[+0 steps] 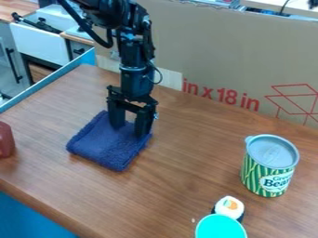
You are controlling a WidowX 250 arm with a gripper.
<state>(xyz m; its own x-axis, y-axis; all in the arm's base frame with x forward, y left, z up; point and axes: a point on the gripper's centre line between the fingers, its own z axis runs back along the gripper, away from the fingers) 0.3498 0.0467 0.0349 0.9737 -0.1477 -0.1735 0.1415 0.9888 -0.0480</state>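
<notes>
The black gripper (129,130) hangs pointing down over the left-centre of the table, its two fingers apart. Below it lies a folded dark blue cloth (109,145), flat on the wood. Both fingertips are at the cloth's upper right part, one near its back edge and the other near its right corner. Whether they press on the cloth or stop just above it, I cannot tell. No cloth is visibly pinched between them.
On the wooden table (180,172), a green-striped can (269,166) with a grey lid stands at the right. A sushi piece (229,207) and a turquoise round object (220,227) are at the front. A dark red object (5,139) sits at the left edge. Cardboard (236,56) walls the back.
</notes>
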